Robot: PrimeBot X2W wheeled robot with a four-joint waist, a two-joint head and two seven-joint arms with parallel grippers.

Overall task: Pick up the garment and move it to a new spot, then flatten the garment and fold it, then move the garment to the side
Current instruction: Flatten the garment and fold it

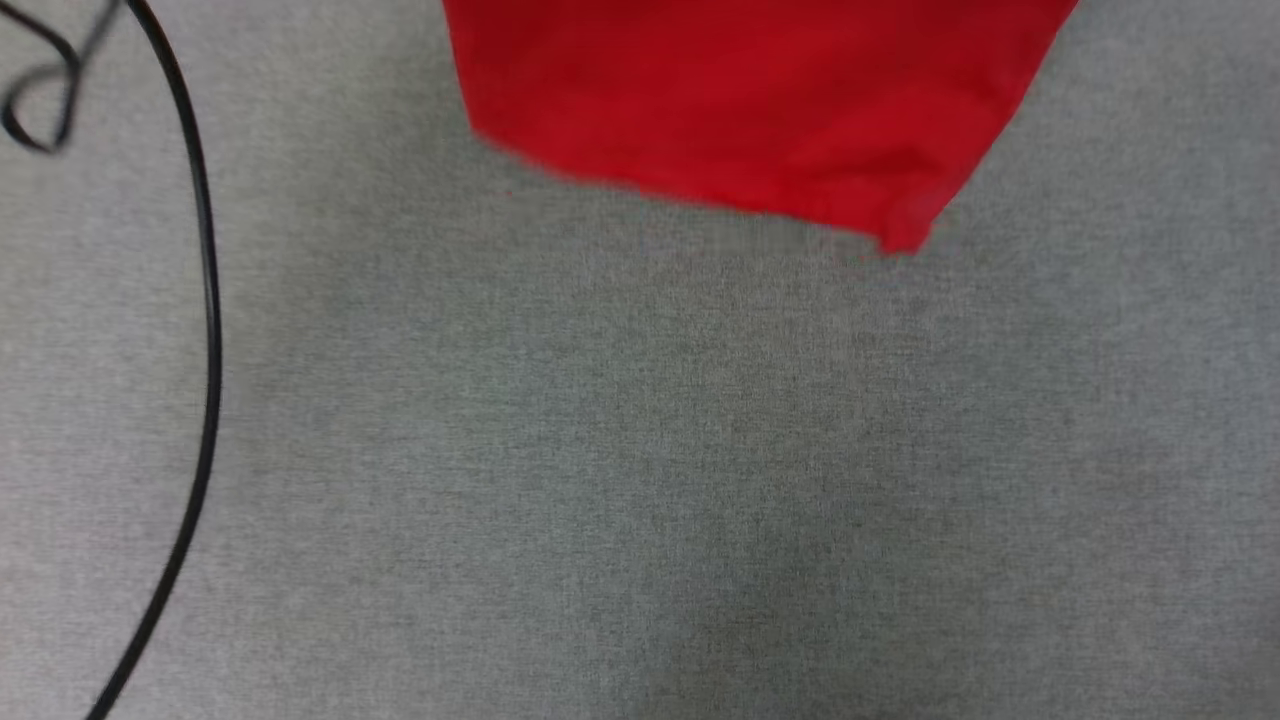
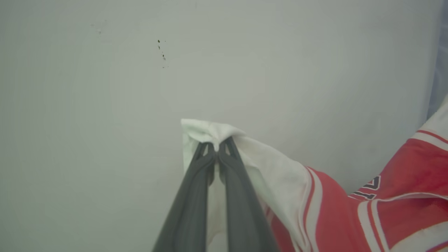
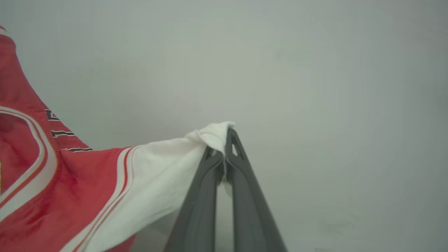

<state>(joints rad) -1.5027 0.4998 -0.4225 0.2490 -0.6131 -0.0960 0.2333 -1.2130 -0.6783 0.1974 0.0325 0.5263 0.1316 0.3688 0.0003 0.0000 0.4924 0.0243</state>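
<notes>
Head cam: faces steeply down on grey surface, garment hem at top edge. Wrist cams: sight close along left claw, right claw, toward pale wall. Garment shared by all.

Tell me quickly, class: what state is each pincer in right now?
Left pincer: closed, holding a white sleeve of the red jersey T-shirt.
Right pincer: closed, holding the jersey T-shirt's other white sleeve.
</notes>
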